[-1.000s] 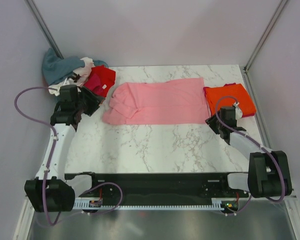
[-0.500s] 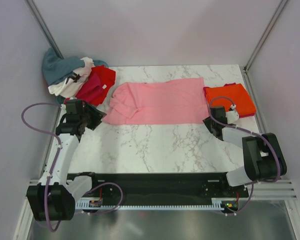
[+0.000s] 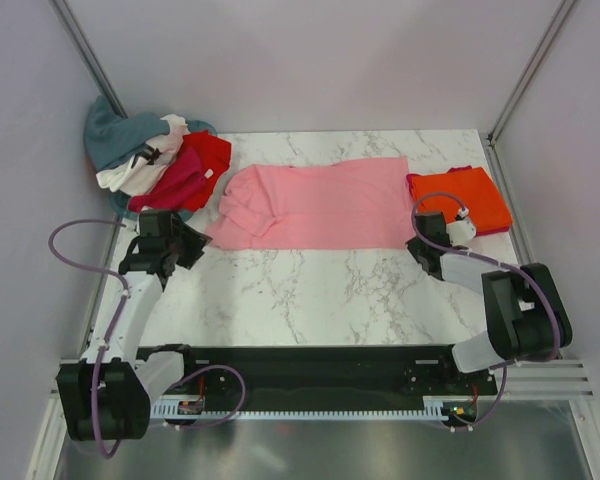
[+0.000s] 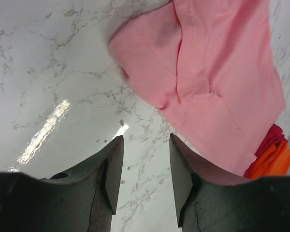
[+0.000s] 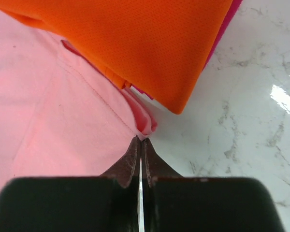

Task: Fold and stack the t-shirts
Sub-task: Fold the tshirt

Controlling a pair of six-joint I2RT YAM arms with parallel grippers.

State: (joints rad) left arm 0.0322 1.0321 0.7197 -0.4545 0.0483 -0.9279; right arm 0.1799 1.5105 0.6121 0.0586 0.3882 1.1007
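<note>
Right wrist view showed the right gripper (image 5: pixel 140 140), jaws together, at the pink shirt's (image 5: pixel 63 111) near right corner, just beside the orange shirt (image 5: pixel 135 38); a catch was unclear. The left gripper (image 4: pixel 145 145), jaws apart, hung over marble (image 4: pixel 48 72) near the left corner. Both needed hem grips; near marble offered room.

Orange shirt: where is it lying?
Seen from above, the orange shirt lies folded at the far right, next to the pink shirt, just beyond the right gripper.
</note>
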